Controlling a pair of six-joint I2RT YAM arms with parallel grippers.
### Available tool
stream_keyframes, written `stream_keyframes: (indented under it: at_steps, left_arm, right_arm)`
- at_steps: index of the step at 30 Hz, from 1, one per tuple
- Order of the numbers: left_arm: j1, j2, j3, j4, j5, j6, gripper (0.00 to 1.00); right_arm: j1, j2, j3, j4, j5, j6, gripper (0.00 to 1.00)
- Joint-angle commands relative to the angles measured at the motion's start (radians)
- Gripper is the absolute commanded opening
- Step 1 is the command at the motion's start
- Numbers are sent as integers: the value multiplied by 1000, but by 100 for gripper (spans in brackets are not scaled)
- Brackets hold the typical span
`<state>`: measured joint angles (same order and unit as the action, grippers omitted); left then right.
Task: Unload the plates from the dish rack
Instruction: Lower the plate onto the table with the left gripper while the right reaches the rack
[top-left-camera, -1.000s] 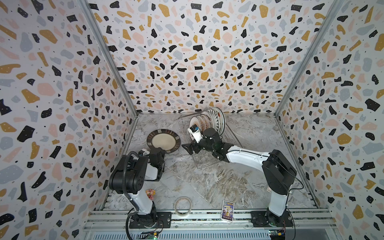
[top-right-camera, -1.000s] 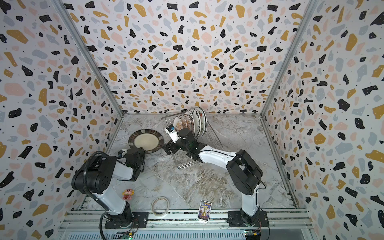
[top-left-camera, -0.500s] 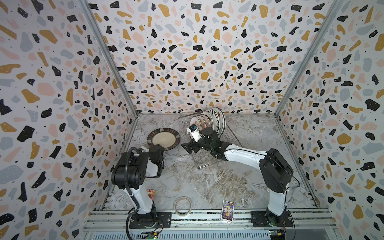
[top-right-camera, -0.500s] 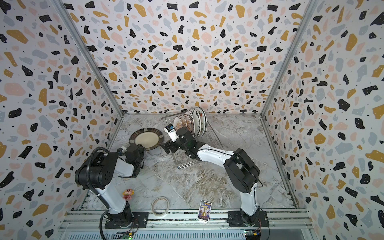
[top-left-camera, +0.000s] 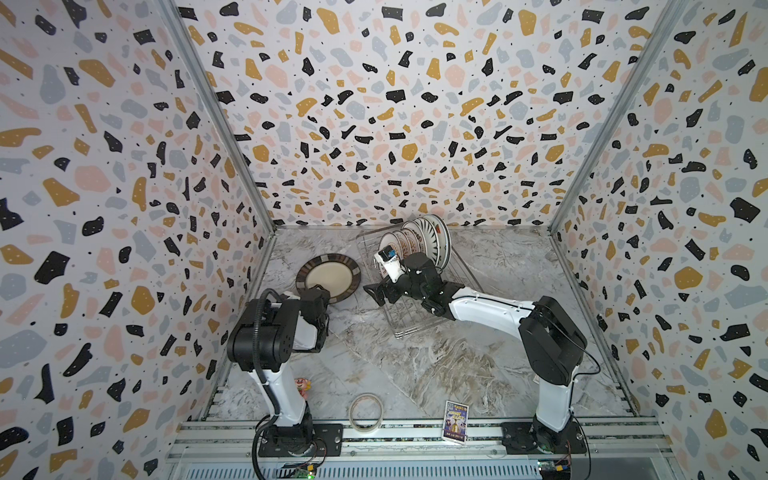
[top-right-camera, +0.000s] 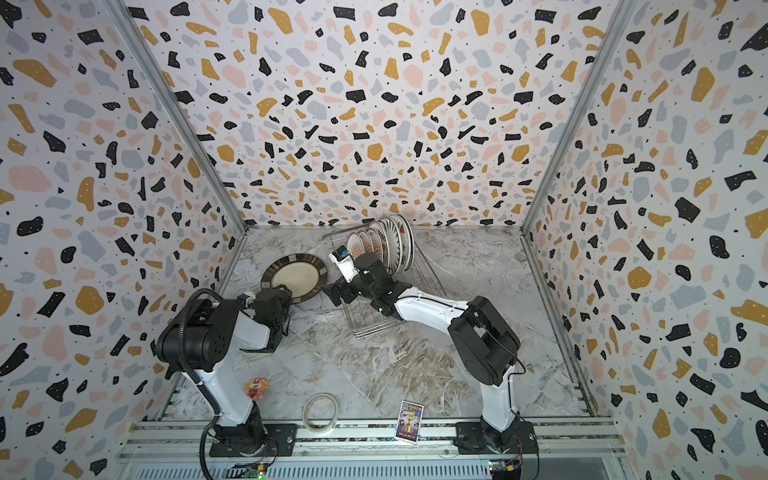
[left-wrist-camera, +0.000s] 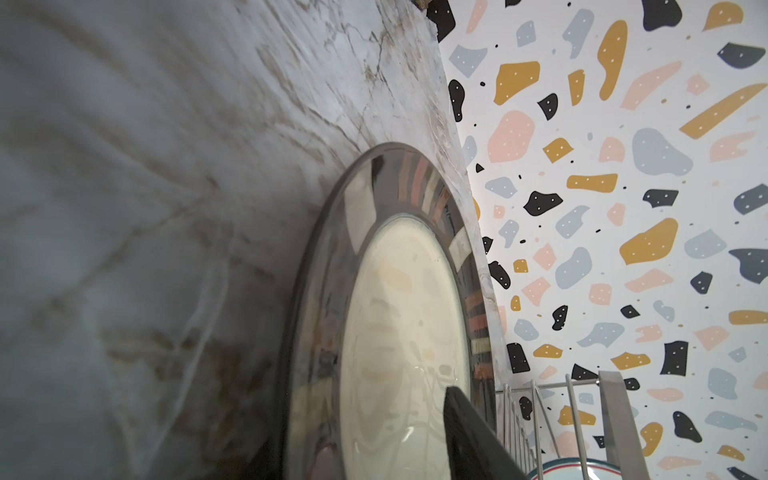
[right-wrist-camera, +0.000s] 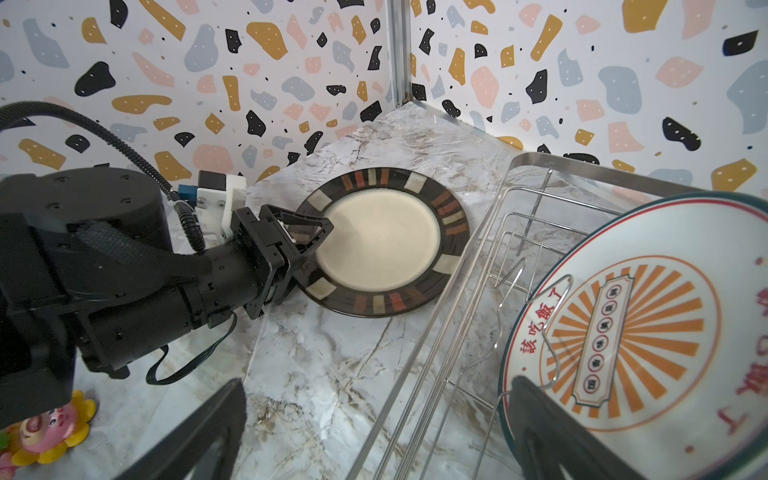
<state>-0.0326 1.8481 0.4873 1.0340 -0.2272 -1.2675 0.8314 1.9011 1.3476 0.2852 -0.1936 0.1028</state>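
Two tools working: left tool sits parted at the rim of the dark-rimmed plate, flat on the desk; right tool gapes wide, empty, sunburst plate just ahead in the dish rack.

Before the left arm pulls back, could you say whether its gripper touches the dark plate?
Cannot tell: the right wrist view shows the left gripper over the plate's rim, hiding any gap.

We see a marbled worktop carrying a dark-rimmed plate, a wire dish rack, a tape ring, a card and a toy.
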Motion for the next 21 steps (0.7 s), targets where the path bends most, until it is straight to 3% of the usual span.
stream_keyframes:
  at_steps: [1, 12, 13, 14, 21]
  left_arm:
    - [7, -2, 26, 62, -37, 28, 54]
    - [23, -65, 21, -60, -94, 56, 76]
    - [23, -82, 12, -64, -109, 65, 83]
    - [23, -97, 5, -75, -124, 67, 97]
    - [25, -258, -50, -174, -220, 100, 100]
  right_arm:
    - [-3, -13, 27, -17, 3, -9, 99]
    - [-9, -80, -14, 11, -32, 6, 99]
    - [-8, -88, -20, 11, -28, 6, 99]
    - [-9, -94, -24, 11, -24, 7, 99]
    - [-12, -192, -89, 67, 51, 50, 99]
